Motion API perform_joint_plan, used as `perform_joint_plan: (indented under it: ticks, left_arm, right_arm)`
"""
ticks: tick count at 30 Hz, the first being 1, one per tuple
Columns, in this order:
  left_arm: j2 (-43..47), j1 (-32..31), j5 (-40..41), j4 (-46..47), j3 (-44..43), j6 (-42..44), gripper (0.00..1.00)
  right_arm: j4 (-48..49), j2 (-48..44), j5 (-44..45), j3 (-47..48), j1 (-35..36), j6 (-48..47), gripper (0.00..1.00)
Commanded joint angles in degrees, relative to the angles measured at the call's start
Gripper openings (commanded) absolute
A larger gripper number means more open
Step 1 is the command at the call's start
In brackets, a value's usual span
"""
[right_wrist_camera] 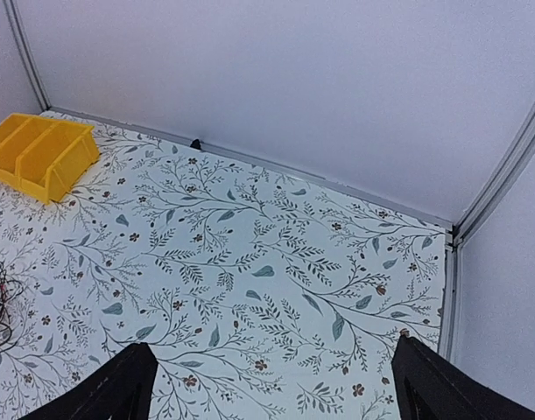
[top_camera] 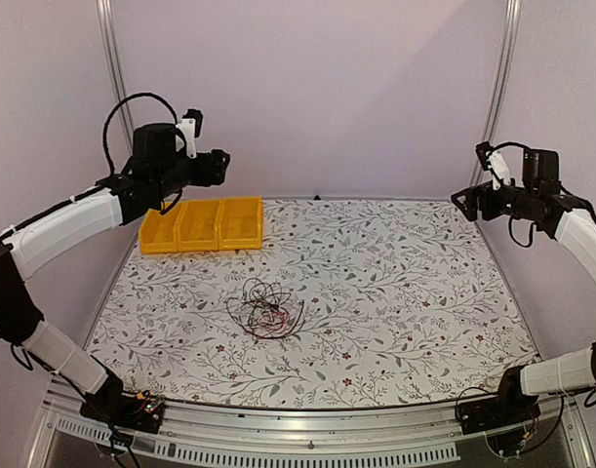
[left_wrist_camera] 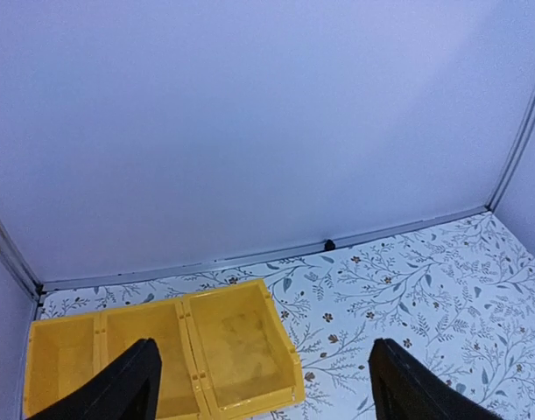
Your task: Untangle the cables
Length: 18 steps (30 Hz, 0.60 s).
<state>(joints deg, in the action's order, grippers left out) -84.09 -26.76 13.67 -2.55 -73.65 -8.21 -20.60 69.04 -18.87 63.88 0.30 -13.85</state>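
This is looking like a robotics lab cell: pale lilac wall panels (top_camera: 327, 88) and silver aluminium frame posts (top_camera: 110, 58) are enclosing a floral-patterned desk (top_camera: 405, 292), with white-and-black robot arms (top_camera: 63, 229) sitting bolted at its near corners.

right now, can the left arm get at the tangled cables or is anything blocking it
Probably yes. The cables lie in the open on the table. The left gripper hangs open, raised near the yellow bins, which sit beyond the tangle, not in the way. Actual reach can't be confirmed.
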Motion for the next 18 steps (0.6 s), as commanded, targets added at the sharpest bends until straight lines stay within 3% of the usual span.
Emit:
perform_joint_plan:
  ticks: [1, 10, 18]
  left_arm:
    - [-1.71, -1.71, -11.4, 1.56, 0.93, -1.7, 0.83]
    - [-4.52, -7.81, -26.42, -3.85, 2.5, 0.19, 0.7]
    - [-8.81, -13.77, -32.18, -10.85, 4.36, -3.46, 0.79]
  right_arm:
    - [-4.77, -2.92, -8.85, -3.15, -0.36, -8.88, 0.98]
    - [-8.53, 0.32, -19.96, -7.39, 8.91, -17.35, 0.74]
    - [-2.25, 10.37, -20.8, -4.95, 24.56, -17.63, 0.58]
